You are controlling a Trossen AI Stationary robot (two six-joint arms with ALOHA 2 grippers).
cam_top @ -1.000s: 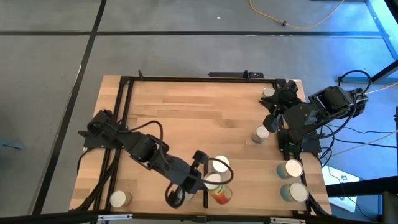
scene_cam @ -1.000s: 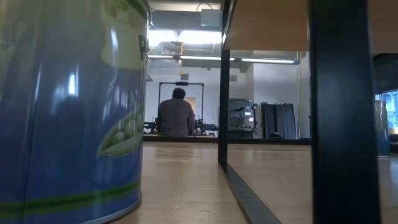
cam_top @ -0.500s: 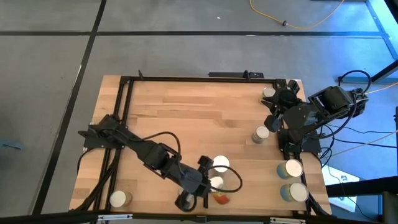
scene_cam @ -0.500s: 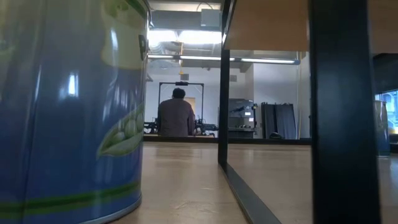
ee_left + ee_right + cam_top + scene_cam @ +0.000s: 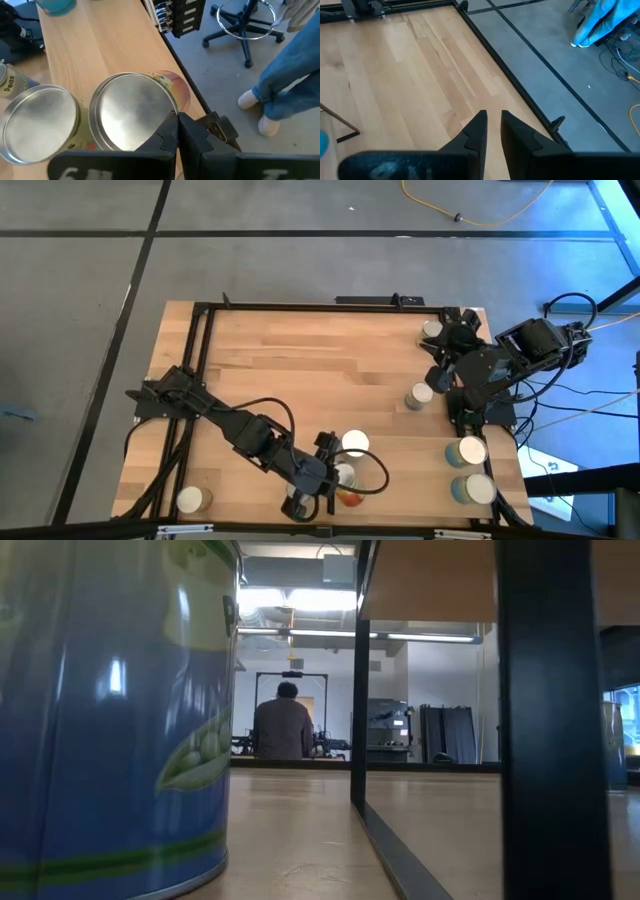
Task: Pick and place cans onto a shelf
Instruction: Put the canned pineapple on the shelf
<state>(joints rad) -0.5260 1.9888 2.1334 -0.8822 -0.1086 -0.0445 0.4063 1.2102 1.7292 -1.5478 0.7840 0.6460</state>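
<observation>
Cans, small upright metal cylinders with pale round tops, stand scattered over the plank-patterned wooden worktop [image 5: 300, 370]. Two of them, a can with an orange-red label [image 5: 134, 112] and its silver-topped neighbour [image 5: 39, 122], sit touching side by side near the worktop's front edge, with a third pale-topped can [image 5: 354, 444] just behind them. The left claw [image 5: 330, 478] hangs directly over this cluster with its two dark fingers [image 5: 192, 137] pressed together, holding nothing. Another can [image 5: 190, 500] stands alone at the front left corner. At the right side, one can [image 5: 419, 396] stands just beside the right claw [image 5: 437, 377], whose fingers [image 5: 517, 132] are parted a little over bare wood and grip nothing. Two larger cans [image 5: 468, 470] stand at the front right corner, and one [image 5: 431, 329] stands at the back right. In the low view, a big blue can with a pea label [image 5: 115, 720] fills the foreground, and a person [image 5: 284, 725] sits far behind.
</observation>
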